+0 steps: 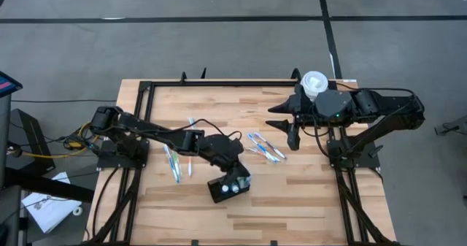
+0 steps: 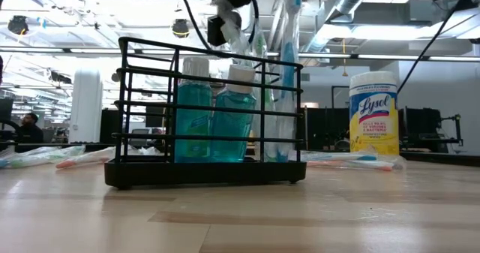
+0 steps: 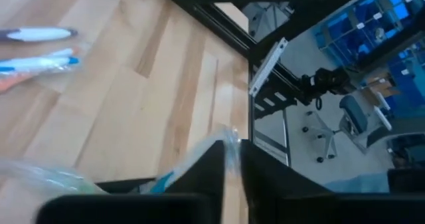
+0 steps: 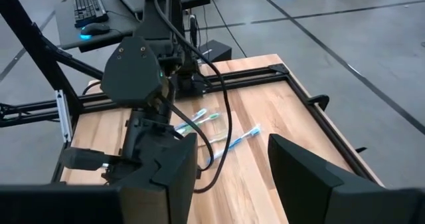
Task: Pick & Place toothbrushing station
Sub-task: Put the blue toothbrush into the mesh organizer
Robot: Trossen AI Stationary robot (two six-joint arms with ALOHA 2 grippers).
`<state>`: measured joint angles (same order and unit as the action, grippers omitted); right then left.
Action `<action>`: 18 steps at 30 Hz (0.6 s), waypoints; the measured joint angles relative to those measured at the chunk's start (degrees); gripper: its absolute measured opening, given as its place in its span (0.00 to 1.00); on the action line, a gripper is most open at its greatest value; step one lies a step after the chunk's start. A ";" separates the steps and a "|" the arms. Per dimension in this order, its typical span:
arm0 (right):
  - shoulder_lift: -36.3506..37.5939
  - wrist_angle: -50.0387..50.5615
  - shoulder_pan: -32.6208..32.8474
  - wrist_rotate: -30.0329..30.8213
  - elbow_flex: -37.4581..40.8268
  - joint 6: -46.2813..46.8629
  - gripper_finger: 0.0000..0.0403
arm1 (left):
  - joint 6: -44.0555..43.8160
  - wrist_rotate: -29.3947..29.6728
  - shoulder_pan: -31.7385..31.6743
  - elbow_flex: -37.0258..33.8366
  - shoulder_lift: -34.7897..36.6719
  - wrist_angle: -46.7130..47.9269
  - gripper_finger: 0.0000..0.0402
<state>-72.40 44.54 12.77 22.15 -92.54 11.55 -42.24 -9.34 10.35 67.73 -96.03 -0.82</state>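
Black station [image 2: 206, 174] – teal bottles [image 2: 214, 121]
White-and-yellow canister [image 2: 373, 114], blue lettering; pale wood table [image 1: 306, 195]; blue-and-white toothbrushes [image 1: 264, 145] – dark arms.

Below the left gripper [image 1: 235, 174], the matt black wire toothbrushing station [image 2: 206, 118] holds glossy clear plastic bottles [image 2: 214, 106] on the smooth pale wood table [image 2: 240, 215].

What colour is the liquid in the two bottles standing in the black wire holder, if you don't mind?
Teal blue-green; both bottles have white caps. The low view shows it best.
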 joint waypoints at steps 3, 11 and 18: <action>0.00 0.01 -0.11 0.00 0.01 -0.02 0.43 | -0.02 1.39 0.02 -0.01 0.00 -0.52 0.24; 0.00 0.01 -0.10 -0.18 0.01 -0.92 0.43 | -2.05 1.37 0.22 -0.01 0.00 -3.62 0.51; 0.02 -0.01 -0.15 -1.23 0.01 -1.51 0.43 | -3.44 3.24 0.20 0.56 1.52 -9.50 0.49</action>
<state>-72.38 44.53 12.62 20.93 -92.53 10.04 -45.67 -6.10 10.55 68.30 -94.51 -10.33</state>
